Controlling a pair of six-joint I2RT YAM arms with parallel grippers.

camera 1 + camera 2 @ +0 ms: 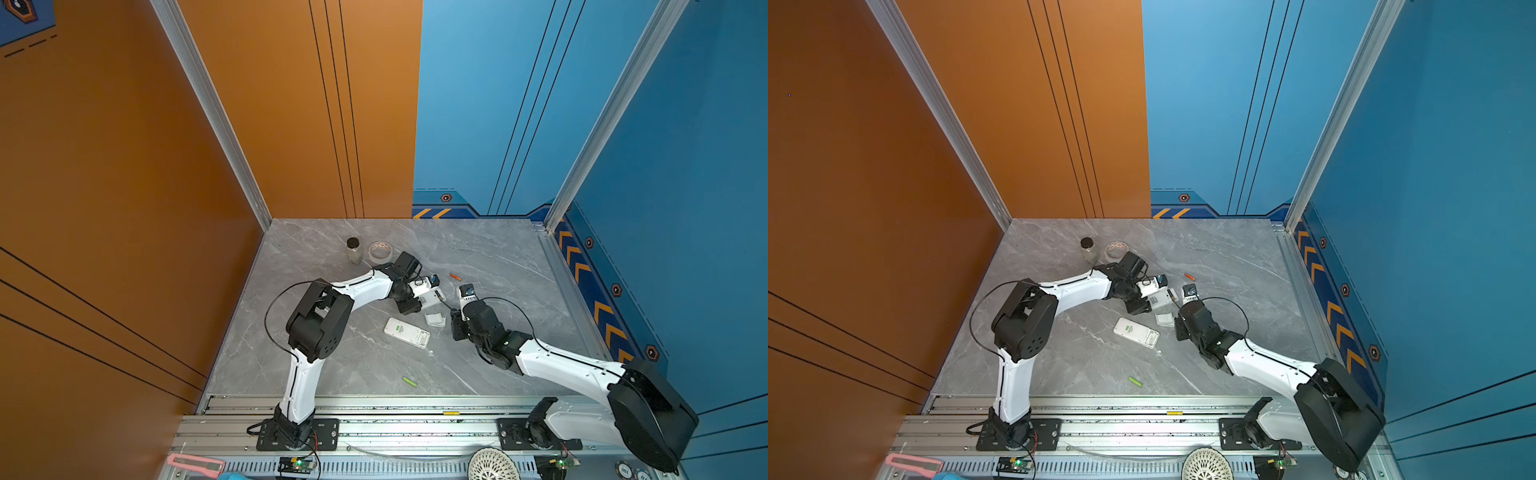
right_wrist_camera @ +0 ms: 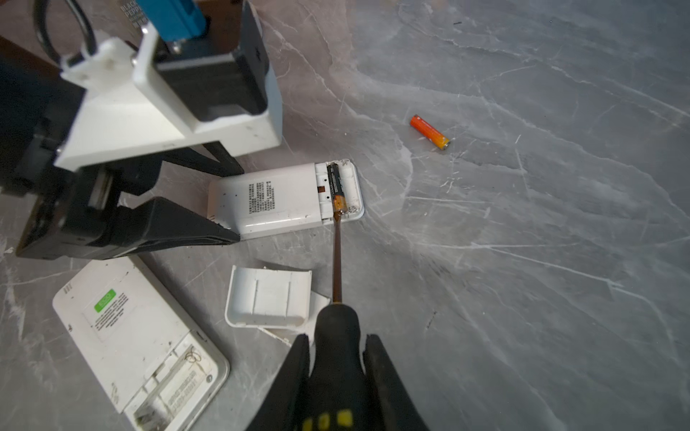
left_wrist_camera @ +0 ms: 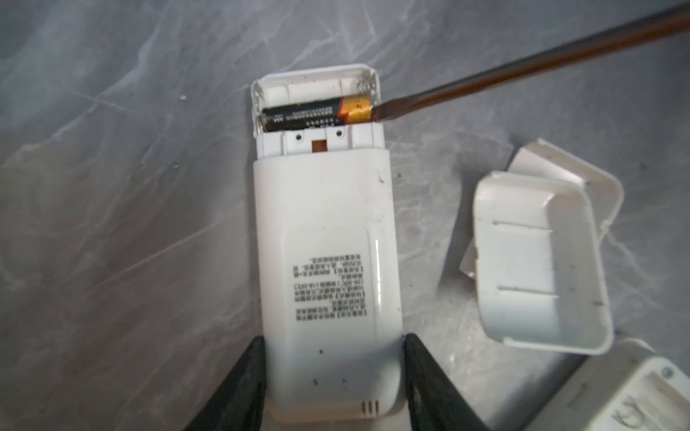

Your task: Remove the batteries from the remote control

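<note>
- Far left in a top view, a jar (image 1: 353,250) and a tape roll (image 1: 380,251) are standing on the table (image 1: 519,257), prob. not part of this job.
- Nearer the front, a second remote (image 1: 406,331) is lying back up w/ its bay open and empty. The green battery (image 1: 409,381) is lying loose, well apart from everything.
- The left gripper (image 3: 332,349) is clamping the small remote (image 3: 325,224) by its two long sides at the closed end, and is holding it back up on the table.
- In its open bay, one black-and-gold battery (image 3: 313,115) is sitting crosswise, not yet out. The slot beside it is empty.
- Two loose covers (image 3: 537,261) are lying stacked just beside this remote.
- The orange-red battery (image 2: 429,131) is lying free on the table, beyond the remote's open end.
- The right gripper (image 2: 337,341) is squeezing the screwdriver (image 2: 337,261) by its handle, and the tip is touching the battery's gold end.
- Handling, my judgement: the battery is prob. light, stiff, smooth and round, so it is likely to roll once free. Levering at the gold end, then pinching across the middle, is looking best.
- Views: the left wrist view is showing the tip contact and the springs close up, but no loose battery. The right wrist view is showing the orange-red one, not the green. Only the top views are showing the green one, but there the bay is too small to read.
</note>
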